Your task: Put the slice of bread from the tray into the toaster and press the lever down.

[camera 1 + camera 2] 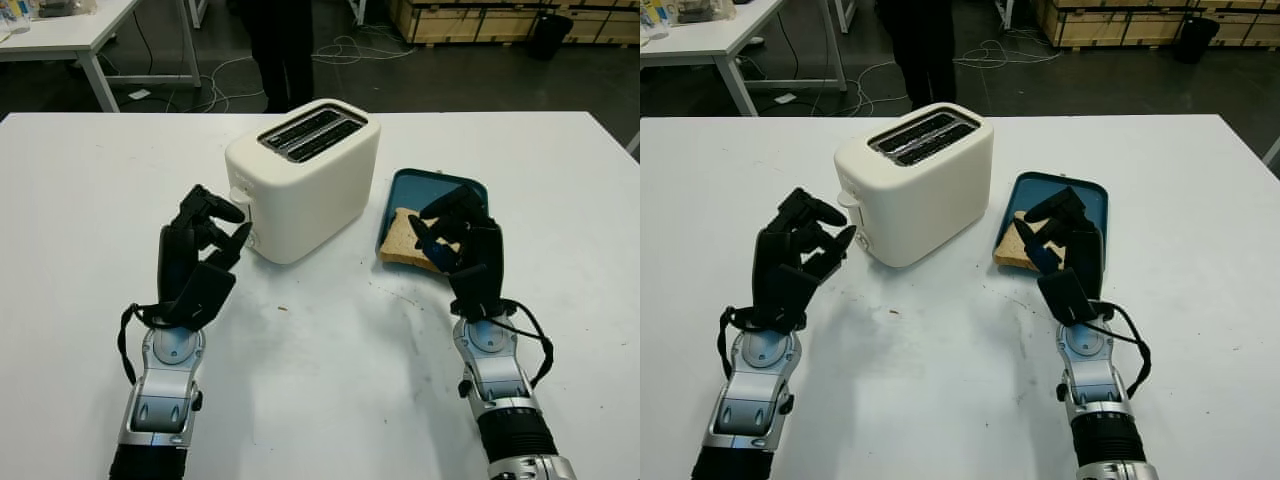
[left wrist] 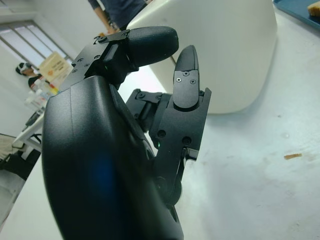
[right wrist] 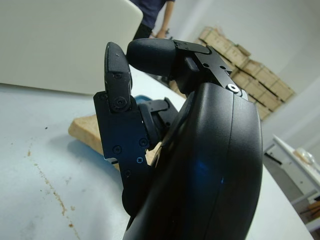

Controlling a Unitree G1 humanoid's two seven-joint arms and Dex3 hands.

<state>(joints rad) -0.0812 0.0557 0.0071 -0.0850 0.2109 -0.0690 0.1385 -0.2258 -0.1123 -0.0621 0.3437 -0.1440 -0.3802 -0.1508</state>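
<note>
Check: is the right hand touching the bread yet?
Not yet. In the left eye view the right hand overlaps the bread slice on the blue tray; the right wrist view shows bread behind the fingers, with no contact.

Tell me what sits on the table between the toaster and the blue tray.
Nothing: between the toaster and the blue tray there is only a bare strip of white table, as the left eye view shows. The bread slice lies on the tray.
</note>
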